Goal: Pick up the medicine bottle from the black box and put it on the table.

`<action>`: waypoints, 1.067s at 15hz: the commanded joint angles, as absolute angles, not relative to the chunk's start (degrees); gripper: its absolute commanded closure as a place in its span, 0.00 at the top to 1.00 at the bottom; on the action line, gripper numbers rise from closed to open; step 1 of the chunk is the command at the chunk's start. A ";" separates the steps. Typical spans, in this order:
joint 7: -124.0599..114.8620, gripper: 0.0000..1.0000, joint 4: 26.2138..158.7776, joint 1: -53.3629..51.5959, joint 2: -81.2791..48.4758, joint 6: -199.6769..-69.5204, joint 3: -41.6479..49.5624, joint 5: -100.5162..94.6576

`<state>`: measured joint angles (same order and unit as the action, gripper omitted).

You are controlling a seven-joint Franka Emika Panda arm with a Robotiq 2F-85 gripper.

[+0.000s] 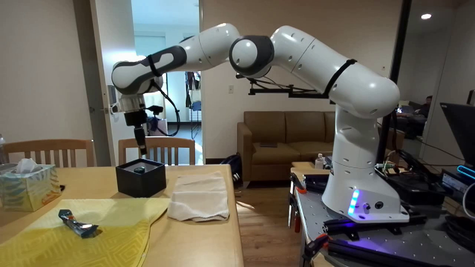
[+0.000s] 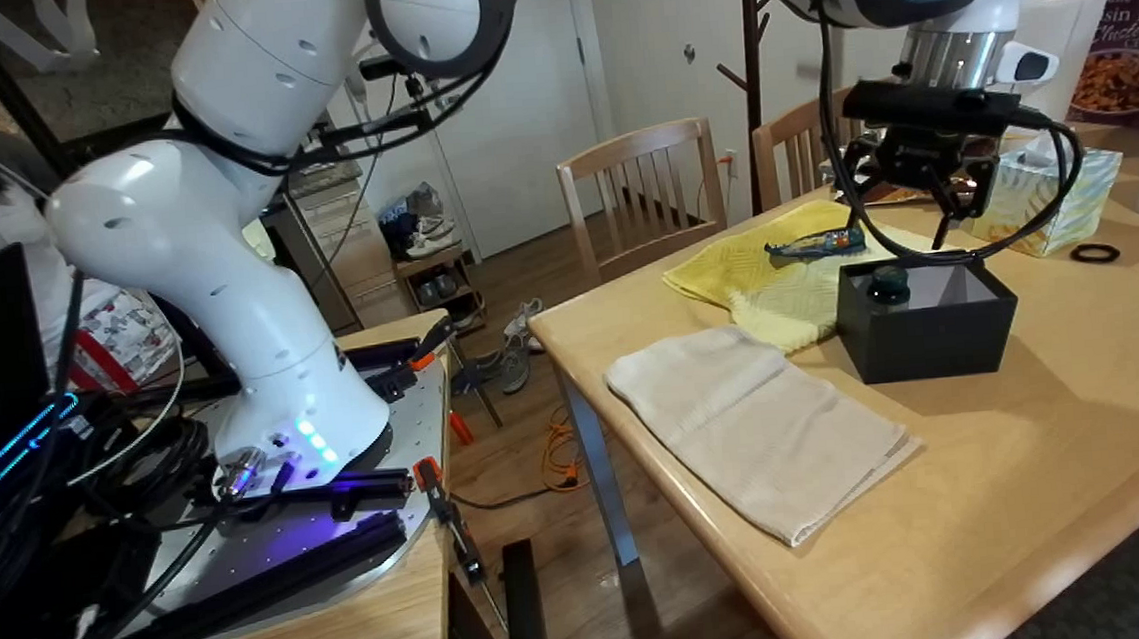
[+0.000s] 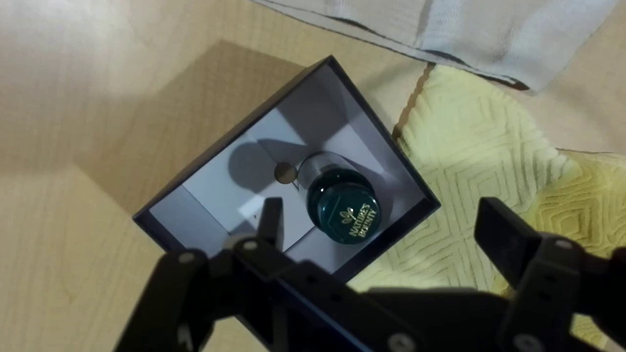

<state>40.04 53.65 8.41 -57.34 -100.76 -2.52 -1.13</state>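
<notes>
The medicine bottle (image 3: 346,212) has a dark green cap lettered "Nature's Bounty" and stands inside the open black box (image 3: 374,247), close to one corner. Its cap also shows in both exterior views (image 1: 139,170) (image 2: 888,284); the box walls hide its body there. The black box (image 1: 139,183) sits on the table and also shows in an exterior view (image 2: 932,339). My gripper (image 3: 381,201) is open and empty, pointing down above the box. In the wrist view one finger is over the box interior and the other is beyond the rim over the yellow cloth.
A yellow cloth (image 1: 111,233) with a wrapped bar (image 1: 77,224) on it lies beside the box. A folded beige cloth (image 2: 762,426) lies near the table edge. A tissue box (image 1: 29,187) and a small black ring (image 2: 1094,254) are also on the table (image 2: 1088,424).
</notes>
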 commanded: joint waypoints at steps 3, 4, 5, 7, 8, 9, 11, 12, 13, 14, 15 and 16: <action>42.02 1.00 46.28 8.60 -64.69 -99.92 -4.30 -0.28; 41.39 1.00 45.88 8.63 -65.33 -99.85 -4.43 -0.02; 41.56 1.00 45.62 8.44 -65.82 -99.58 -4.40 -0.25; 41.68 1.00 45.29 8.55 -66.60 -99.76 -4.64 0.01; 41.83 1.00 44.98 8.51 -66.92 -99.36 -4.62 -0.10; 41.75 1.00 45.40 8.56 -66.87 -99.85 -4.65 0.04; 42.05 1.00 44.50 8.59 -67.60 -99.29 -4.67 -0.10; 42.42 1.00 44.75 8.60 -67.66 -100.36 -4.73 -0.08; 43.20 1.00 44.72 8.48 -67.92 -102.14 -4.61 -0.56; 43.09 1.00 44.48 8.48 -68.16 -102.70 -4.54 -0.53; 43.20 1.00 44.37 8.29 -68.31 -103.28 -4.25 -0.92; 42.96 1.00 44.43 8.26 -68.32 -103.97 -4.15 -0.94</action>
<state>41.36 47.76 8.05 -66.21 -102.56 -3.97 -0.78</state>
